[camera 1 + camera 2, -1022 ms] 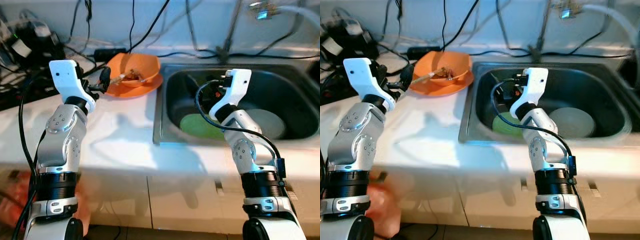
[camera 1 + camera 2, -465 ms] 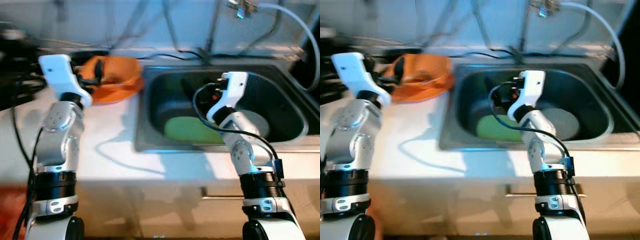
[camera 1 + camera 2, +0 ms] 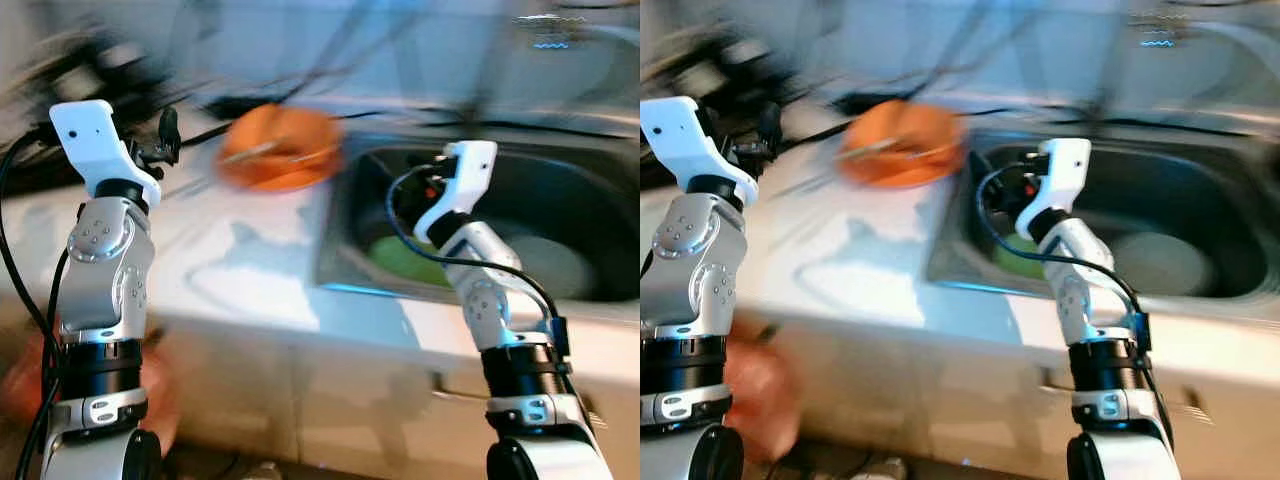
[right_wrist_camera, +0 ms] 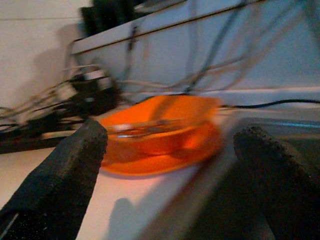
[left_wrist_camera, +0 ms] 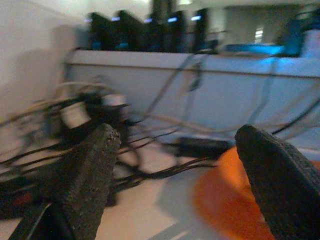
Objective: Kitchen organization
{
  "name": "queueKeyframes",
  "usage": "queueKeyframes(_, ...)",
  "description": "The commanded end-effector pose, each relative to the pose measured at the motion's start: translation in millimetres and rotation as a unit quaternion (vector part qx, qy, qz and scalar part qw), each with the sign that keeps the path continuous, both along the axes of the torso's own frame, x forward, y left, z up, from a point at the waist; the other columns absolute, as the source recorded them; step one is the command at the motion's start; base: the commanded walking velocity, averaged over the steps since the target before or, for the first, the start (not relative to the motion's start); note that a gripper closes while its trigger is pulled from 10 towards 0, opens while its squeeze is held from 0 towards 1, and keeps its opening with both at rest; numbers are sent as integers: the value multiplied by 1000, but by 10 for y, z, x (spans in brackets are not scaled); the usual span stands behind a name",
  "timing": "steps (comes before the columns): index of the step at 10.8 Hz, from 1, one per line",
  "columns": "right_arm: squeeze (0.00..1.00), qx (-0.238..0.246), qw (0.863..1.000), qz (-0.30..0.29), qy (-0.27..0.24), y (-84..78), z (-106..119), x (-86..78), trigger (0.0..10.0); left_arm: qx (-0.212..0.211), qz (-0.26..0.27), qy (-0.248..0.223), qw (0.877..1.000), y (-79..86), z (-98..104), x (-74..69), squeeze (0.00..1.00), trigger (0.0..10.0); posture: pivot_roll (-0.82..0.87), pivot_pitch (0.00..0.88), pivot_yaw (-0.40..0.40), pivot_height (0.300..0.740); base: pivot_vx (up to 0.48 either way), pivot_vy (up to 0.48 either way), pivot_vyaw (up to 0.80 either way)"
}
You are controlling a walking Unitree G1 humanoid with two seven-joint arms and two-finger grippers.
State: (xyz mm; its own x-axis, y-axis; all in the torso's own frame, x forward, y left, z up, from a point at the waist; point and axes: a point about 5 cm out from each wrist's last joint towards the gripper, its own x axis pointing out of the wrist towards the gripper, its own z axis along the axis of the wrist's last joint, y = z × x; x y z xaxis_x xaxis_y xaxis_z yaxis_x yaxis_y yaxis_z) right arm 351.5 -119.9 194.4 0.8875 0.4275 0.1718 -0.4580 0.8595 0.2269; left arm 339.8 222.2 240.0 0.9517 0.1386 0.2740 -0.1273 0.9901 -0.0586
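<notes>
A: What sat around the arms on the counter?

B: An orange bowl (image 3: 281, 146) stood on the white counter (image 3: 250, 270) in the upper middle of the head views, just beside the left rim of the sink (image 3: 345, 230). Something thin lay across the bowl, too blurred to name. Black cables (image 5: 75, 125) and a dark plug block tangled along the wall at the upper left.

A: And in the sink?

B: A green item (image 3: 405, 262) and a pale round dish (image 3: 548, 264) lay in the basin at centre right, partly hidden behind the right forearm.

A: Where were the grippers?

B: The left gripper (image 5: 177, 165) was raised at the upper left, above the counter near the cables. Its fingers (image 5: 90, 175) stood wide apart with nothing between them. The right gripper (image 4: 167, 165) hovered over the sink's left part, fingers (image 4: 70, 165) also spread wide and empty.

A: Did the wrist cameras add anything?

B: Yes. The right wrist view showed the bowl resting on an orange plate (image 4: 165, 155), framed between the fingers but well beyond them. The left wrist view caught the bowl's edge low at the right and a row of dark shapes along a shelf at the top.
</notes>
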Motion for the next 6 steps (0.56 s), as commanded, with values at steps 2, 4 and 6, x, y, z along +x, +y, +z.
queueKeyframes(2, 0, 10, 1000, -14, 1, -21, 32, 14, 10000, -13, -2, 28, 1000, 35, -45, 48, 0, 10000, 214, 10, 46, 740, 0, 0, 359)
queueKeyframes(4, 0, 10, 1000, -22, 8, -36, 26, 31, 10000, -27, -24, 68, 997, 42, -120, 116, 0, 10000, 215, 12, 45, 740, 0, 0, 0)
queueKeyframes(6, 0, 36, 999, -20, 2, -4, 91, 17, 10000, -37, -78, 166, 982, 1, -356, 209, 0, 10000, 211, 15, 49, 740, 0, 0, 0)
